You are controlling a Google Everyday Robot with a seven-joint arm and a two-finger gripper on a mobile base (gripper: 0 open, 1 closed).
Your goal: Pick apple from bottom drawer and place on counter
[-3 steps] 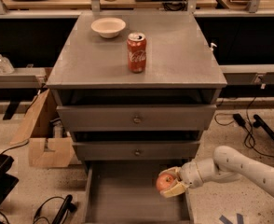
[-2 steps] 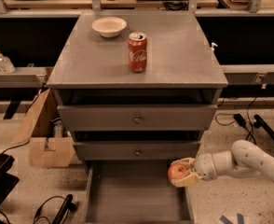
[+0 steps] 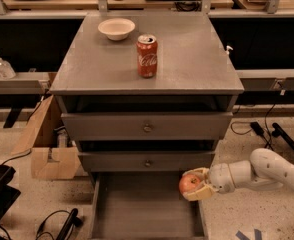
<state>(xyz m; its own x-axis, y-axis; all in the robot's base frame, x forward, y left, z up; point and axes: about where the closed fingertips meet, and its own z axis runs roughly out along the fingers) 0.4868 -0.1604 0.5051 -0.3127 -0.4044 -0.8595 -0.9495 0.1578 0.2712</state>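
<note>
The apple (image 3: 189,184), red-orange with a pale patch, is held in my gripper (image 3: 196,185), which is shut on it. The gripper hovers over the right edge of the open bottom drawer (image 3: 146,204), a flat grey tray pulled out below the cabinet. My white arm (image 3: 267,171) reaches in from the lower right. The counter (image 3: 187,59), the grey cabinet top, lies well above the gripper.
A red Coca-Cola can (image 3: 147,56) and a white bowl (image 3: 116,28) stand on the counter. Two shallower drawers with knobs (image 3: 147,128) are pushed in. A cardboard box (image 3: 49,144) sits left of the cabinet; cables lie on the floor to the right.
My gripper has lifted the apple and carried it rightward, from inside the drawer's right side to above its right edge. The arm has drawn back to the right.
</note>
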